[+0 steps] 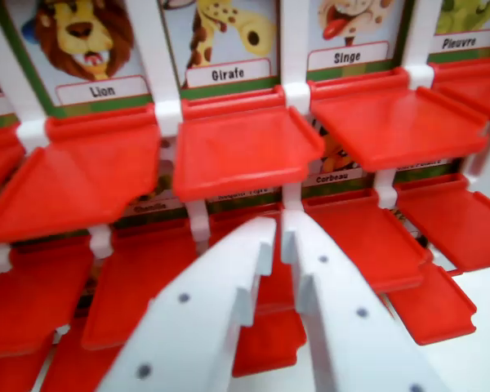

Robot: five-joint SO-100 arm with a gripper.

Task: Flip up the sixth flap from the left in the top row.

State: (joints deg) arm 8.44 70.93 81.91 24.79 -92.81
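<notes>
1. In the wrist view, a game board point(294, 90) with white frames and red flaps is seen close up.
2. Picture cards labelled Lion point(86, 41), Girafe point(229, 37), Singe point(351, 28) and Pieuvre point(465, 24) are shown along the top.
3. Below each card a red flap lies folded down; the one under Girafe point(245, 151) sits just above the fingertips.
4. Which flap is sixth from the left cannot be told.
5. The white hand point(279, 233) is seen at the bottom, its two fingers nearly pressed together with a thin gap, nothing pinched.
</notes>
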